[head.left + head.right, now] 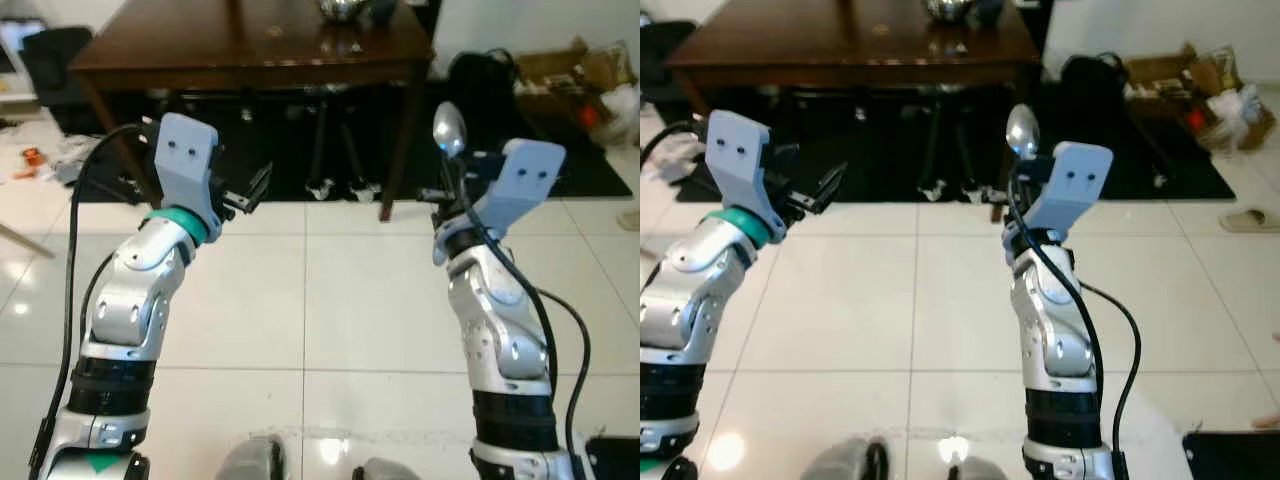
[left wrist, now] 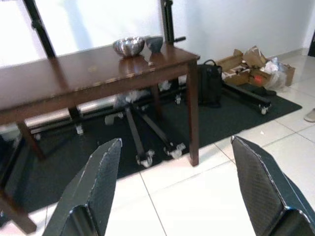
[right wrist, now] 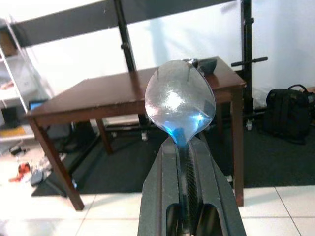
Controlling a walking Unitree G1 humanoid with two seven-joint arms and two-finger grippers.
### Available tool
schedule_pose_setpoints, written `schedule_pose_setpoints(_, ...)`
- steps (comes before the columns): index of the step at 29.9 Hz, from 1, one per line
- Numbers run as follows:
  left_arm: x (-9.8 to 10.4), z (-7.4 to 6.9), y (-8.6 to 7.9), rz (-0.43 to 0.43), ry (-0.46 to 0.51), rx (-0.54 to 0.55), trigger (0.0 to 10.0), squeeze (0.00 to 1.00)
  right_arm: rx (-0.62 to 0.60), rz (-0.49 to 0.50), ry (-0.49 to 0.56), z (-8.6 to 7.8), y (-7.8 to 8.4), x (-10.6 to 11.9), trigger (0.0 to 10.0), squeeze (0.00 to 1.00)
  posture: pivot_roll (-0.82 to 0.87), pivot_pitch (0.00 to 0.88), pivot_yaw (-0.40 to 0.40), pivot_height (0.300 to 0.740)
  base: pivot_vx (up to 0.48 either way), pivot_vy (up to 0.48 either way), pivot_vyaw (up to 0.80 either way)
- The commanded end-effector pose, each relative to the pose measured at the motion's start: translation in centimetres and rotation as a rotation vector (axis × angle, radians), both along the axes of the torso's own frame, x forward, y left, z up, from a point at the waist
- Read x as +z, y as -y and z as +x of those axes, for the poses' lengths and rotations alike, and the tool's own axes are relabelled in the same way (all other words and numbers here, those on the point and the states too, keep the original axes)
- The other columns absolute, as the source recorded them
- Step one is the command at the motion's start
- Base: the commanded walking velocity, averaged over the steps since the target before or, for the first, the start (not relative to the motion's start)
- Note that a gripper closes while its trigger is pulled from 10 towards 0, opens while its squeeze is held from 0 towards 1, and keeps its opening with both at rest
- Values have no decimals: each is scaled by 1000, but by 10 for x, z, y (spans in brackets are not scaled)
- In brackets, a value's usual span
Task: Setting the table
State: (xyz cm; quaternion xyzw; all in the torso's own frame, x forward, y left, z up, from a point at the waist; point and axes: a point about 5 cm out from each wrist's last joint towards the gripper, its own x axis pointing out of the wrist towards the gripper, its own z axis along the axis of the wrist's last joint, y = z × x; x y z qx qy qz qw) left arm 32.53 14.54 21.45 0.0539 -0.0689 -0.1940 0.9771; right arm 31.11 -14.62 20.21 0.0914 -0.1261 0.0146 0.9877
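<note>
Bare white floor point(image 1: 330, 300) lies open between the robot and the tabletop point(image 1: 230, 45). Two bowls point(image 2: 138, 45) crowd its far right corner; legs and wheeled stands point(image 2: 147, 132) clutter underneath.

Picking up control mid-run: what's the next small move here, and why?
Probably walk forward toward the brown table. The right hand is shut on the spoon, bowl up, but tiled floor separates the robot from the table, and the left hand is open.
</note>
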Motion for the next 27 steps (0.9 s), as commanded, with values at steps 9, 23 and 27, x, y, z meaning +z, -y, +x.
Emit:
schedule_pose_setpoints(9,-2,2,-5,10,-7,32,10000,0,29,-13,-5,-1,-4,-2,10000,0,2,0,59,740,0,0,788)
schedule_pose_setpoints(23,-4,3,-6,22,-15,62,10000,0,106,-19,4,-4,-14,-3,10000,0,3,0,59,740,0,0,788)
schedule_pose_setpoints(27,-4,4,-6,21,-16,70,10000,0,119,-14,9,-5,-15,-2,10000,0,5,0,58,740,0,0,786)
